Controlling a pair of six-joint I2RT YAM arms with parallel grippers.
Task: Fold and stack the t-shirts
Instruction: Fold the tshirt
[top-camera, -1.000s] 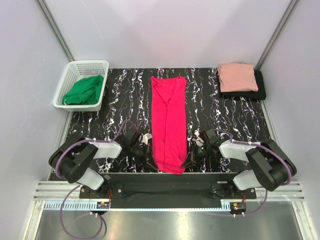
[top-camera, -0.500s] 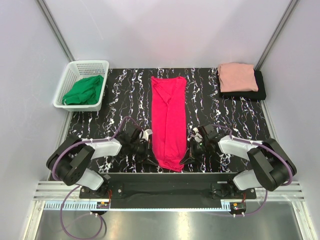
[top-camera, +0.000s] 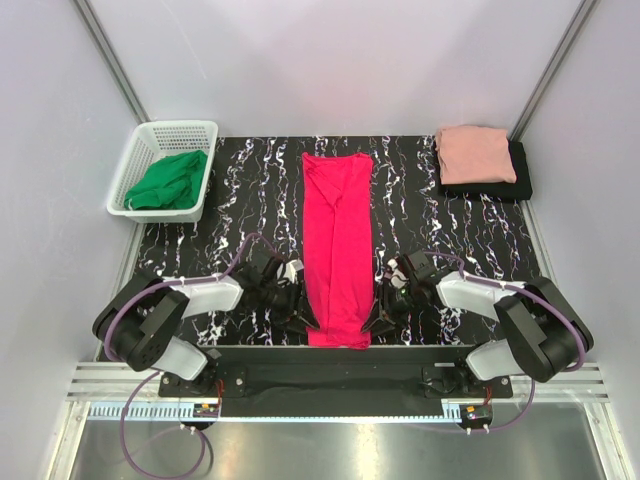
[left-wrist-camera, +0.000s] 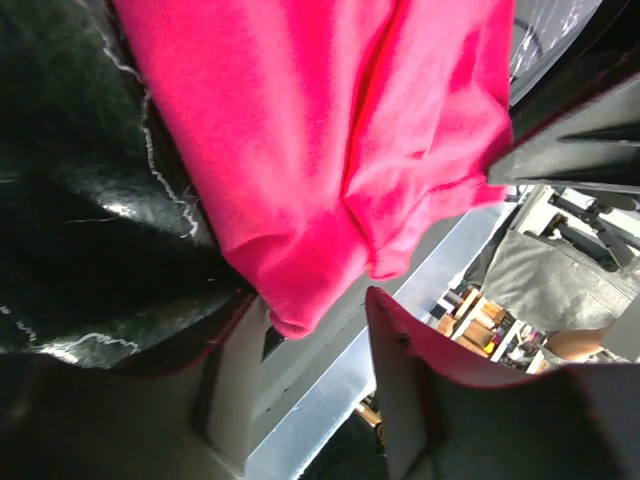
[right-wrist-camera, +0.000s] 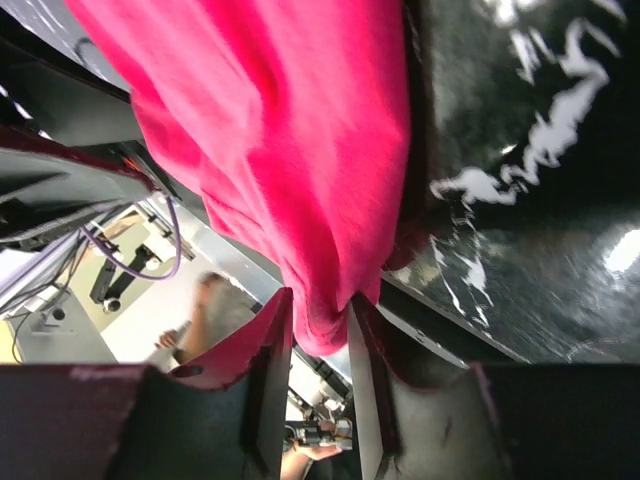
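In the top external view, a black table (top-camera: 450, 250) of glossy, white-veined marble pattern is recorded. The crimson-pink t-shirt (top-camera: 338, 240), of soft matte cloth, is laid down its middle as a long narrow strip, its near hem at the table's front edge. The left gripper (top-camera: 303, 318) and right gripper (top-camera: 379, 320) are set low at the two near corners of that hem. At the far right corner a folded salmon-pink t-shirt (top-camera: 475, 153) is stacked on a folded black t-shirt (top-camera: 520, 180). A white lattice basket (top-camera: 150, 135) holding crumpled green cloth (top-camera: 168, 180) is noted at far left. In the left wrist view, the fingers (left-wrist-camera: 420, 380) are seen clearly parted. The rumpled hem corner of the shirt (left-wrist-camera: 320, 130) is lodged between them, with a clear gap left beside one finger. In the right wrist view, the fingers (right-wrist-camera: 265, 390) are seen narrowly parted, with a rounded fold of the hem (right-wrist-camera: 320, 330) filling the space between them. Whether that fold is pinched cannot be told.
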